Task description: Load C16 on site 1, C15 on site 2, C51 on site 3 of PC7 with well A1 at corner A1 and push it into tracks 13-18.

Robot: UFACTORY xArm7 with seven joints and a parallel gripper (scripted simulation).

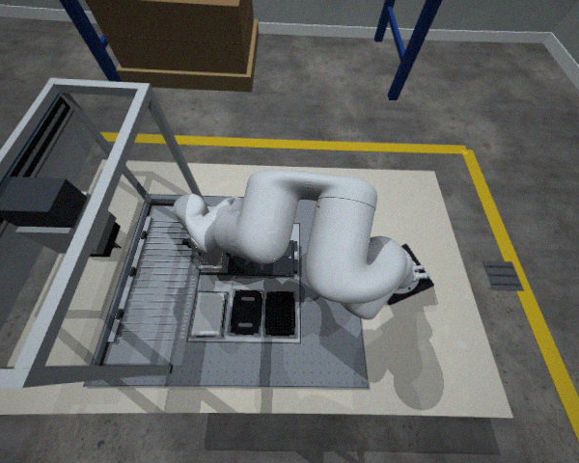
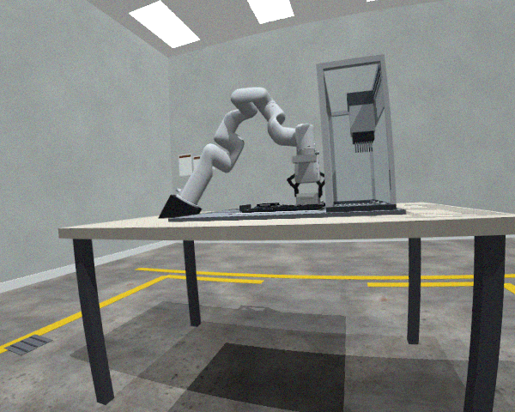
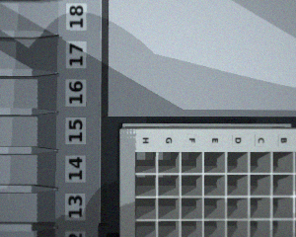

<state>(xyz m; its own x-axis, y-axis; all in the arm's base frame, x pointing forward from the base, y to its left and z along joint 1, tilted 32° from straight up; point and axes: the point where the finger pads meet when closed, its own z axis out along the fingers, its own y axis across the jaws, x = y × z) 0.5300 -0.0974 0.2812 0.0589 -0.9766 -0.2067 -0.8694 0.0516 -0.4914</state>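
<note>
My gripper (image 2: pixel 305 195) is shut on a pale deep-well block (image 2: pixel 305 199), which has square wells. It holds the block low over the end of the dark plate carrier (image 2: pixel 269 207) nearest the rails. I cannot tell whether the block touches the carrier. In the wrist view the block (image 3: pixel 212 183) fills the lower right, with column letters H to B along its top edge and a dark carrier edge (image 3: pixel 111 173) beside it. The apron's track numbers 13 to 18 (image 3: pixel 75 114) run down the left. From above, the arm hides most of the carrier (image 1: pixel 260 263), and the fingers are hidden.
The nest row (image 1: pixel 243 311) holds a pale plate (image 1: pixel 207 313) at the left, a dark open nest (image 1: pixel 246 311) in the middle and a dark plate (image 1: pixel 280 313) at the right. The rails (image 1: pixel 152 279) lie under the instrument frame (image 1: pixel 80 224), where the pipetting head (image 2: pixel 362 122) hangs.
</note>
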